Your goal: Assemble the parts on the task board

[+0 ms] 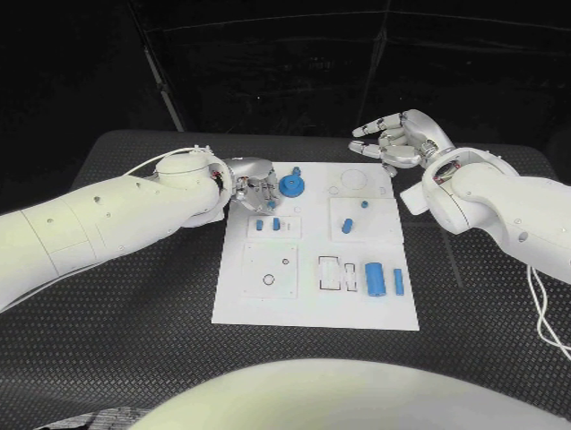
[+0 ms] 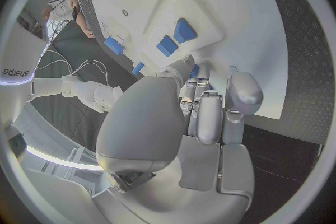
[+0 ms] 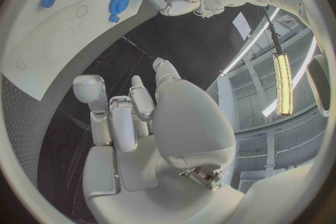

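Task board: we see the white task board (image 1: 317,309) lying flat in the middle of the black table (image 1: 492,331), its long side running away from the robot.
Left robot hand: the left robot hand (image 1: 250,186) sits over the board's far left corner, fingers curled downward and close together. In the left wrist view a sliver of blue shows between its fingertips (image 2: 198,75), but we cannot tell whether it grips a part or merely covers one.
Right robot hand: the right robot hand (image 1: 402,141) is raised over the table just beyond the board's far right corner, fingers spread and holding nothing; it is apart from the board.
Blue gear: a blue gear (image 1: 294,186) lies on the board just beside the left robot hand's fingers; the right wrist view shows it too (image 3: 118,3).
Small blocks: two small blue blocks (image 1: 268,224) sit side by side near the left edge, just nearer the robot than the left hand.
Middle pieces: a blue peg (image 1: 346,225) and a tiny blue piece (image 1: 364,204) rest in the square panel right of centre.
Near pieces: a blue cylinder (image 1: 376,279) and a thin blue bar (image 1: 398,280) lie side by side near the right edge, beside empty rectangular slots (image 1: 329,271).
In the way: the left arm (image 1: 91,228) crosses the table up to the board's left edge.
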